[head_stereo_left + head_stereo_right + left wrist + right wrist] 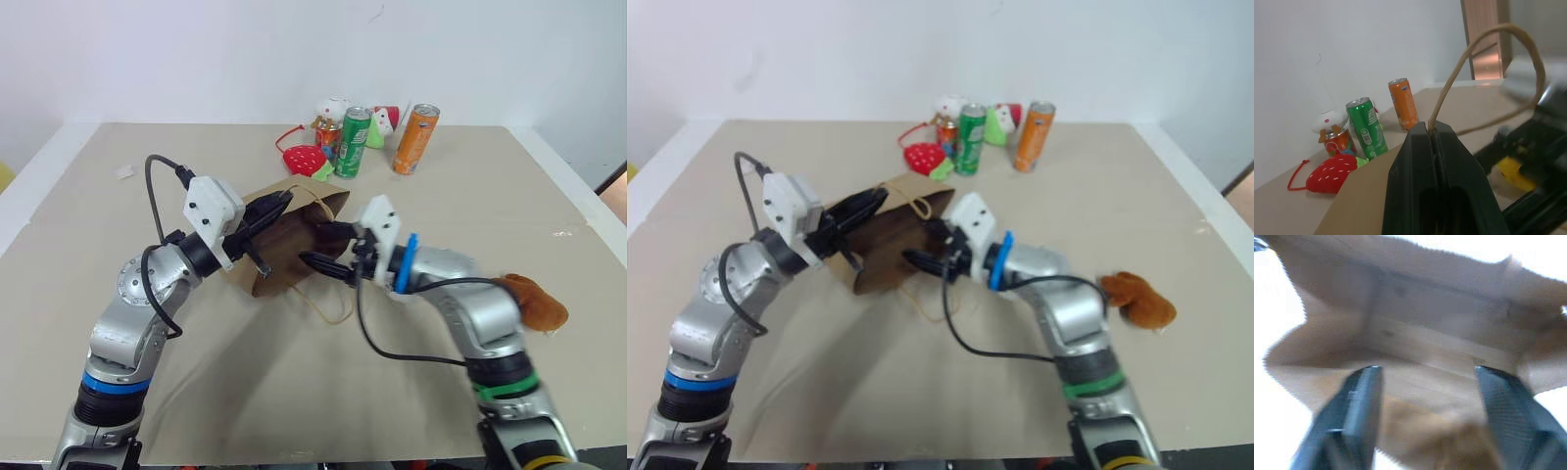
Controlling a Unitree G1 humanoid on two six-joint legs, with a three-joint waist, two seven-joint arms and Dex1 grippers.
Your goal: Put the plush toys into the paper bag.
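One plush toy, the reddish-brown one [532,300], lies on the counter [441,196] at four o'clock from the paper bag [294,240], whose edge the left pincer [279,208] pinches while the right pincer [318,247] gapes wide at its mouth.

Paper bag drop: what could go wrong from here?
1. The left gripper is shut on the rim of the paper bag by a handle. That one thin pinch holds the mouth open; a slip would collapse it.
2. The right gripper is open at the mouth, with only the bag's brown paper between its fingers in the right wrist view. Whether anything is inside is unclear; it could roll out.
3. The reddish-brown plush toy lies behind the right arm, which could knock it.
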